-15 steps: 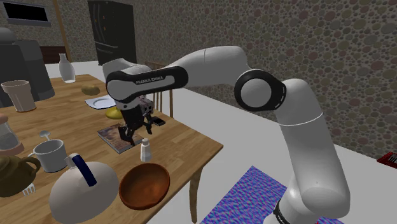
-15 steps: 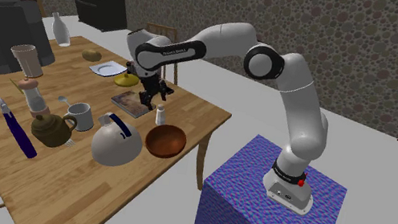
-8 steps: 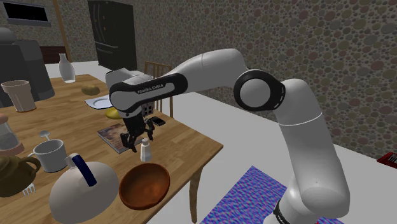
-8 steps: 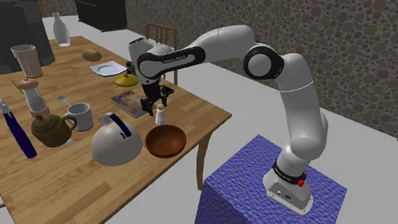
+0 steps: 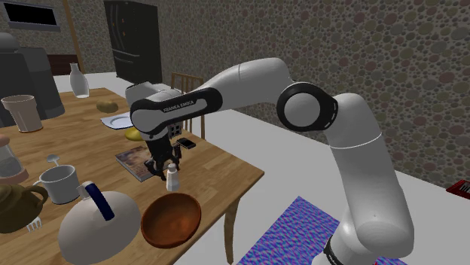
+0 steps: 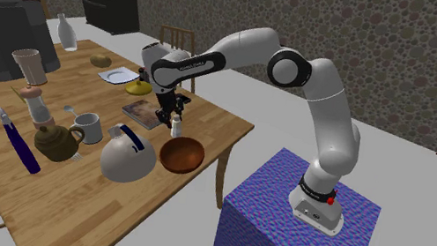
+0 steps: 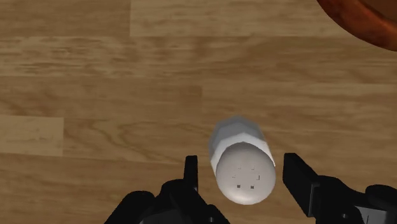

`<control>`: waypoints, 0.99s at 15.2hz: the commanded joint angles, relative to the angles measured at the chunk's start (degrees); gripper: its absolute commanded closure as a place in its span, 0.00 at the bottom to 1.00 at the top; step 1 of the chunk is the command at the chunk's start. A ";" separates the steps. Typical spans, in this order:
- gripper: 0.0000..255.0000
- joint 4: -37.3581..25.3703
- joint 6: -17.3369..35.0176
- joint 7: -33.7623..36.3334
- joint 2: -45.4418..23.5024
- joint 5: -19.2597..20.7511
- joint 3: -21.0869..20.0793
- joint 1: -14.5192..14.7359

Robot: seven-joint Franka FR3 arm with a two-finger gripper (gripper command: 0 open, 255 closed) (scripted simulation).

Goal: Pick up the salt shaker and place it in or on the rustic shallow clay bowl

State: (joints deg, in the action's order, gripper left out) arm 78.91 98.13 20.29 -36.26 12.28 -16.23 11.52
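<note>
The white salt shaker (image 5: 172,179) (image 6: 177,126) stands upright on the wooden table, a little behind the brown clay bowl (image 5: 172,219) (image 6: 183,153). My gripper (image 5: 167,170) (image 6: 174,122) has come down over it from above. In the wrist view the shaker's perforated cap (image 7: 245,173) sits between the two black fingers of the gripper (image 7: 238,168). The fingers have drawn in close on both sides, with a thin strip of wood still showing between each finger and the shaker. The bowl's rim (image 7: 375,22) lies just beyond the shaker.
A magazine (image 5: 134,160) lies just behind the shaker. A white domed dish with a blue handle (image 5: 98,222), a white mug (image 5: 59,183) and a brown teapot (image 5: 15,205) crowd the shoulder view's left. The table's edge (image 5: 241,188) is close on that view's right.
The gripper dropped down and toward the shaker until it straddled it. Its fingers have since narrowed around the shaker, which has not moved.
</note>
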 commanded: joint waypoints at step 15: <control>1.00 -2.58 -3.81 -0.42 1.30 -0.39 -0.22 0.10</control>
State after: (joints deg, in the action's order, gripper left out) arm 76.72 94.95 19.91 -35.20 11.95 -16.41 11.59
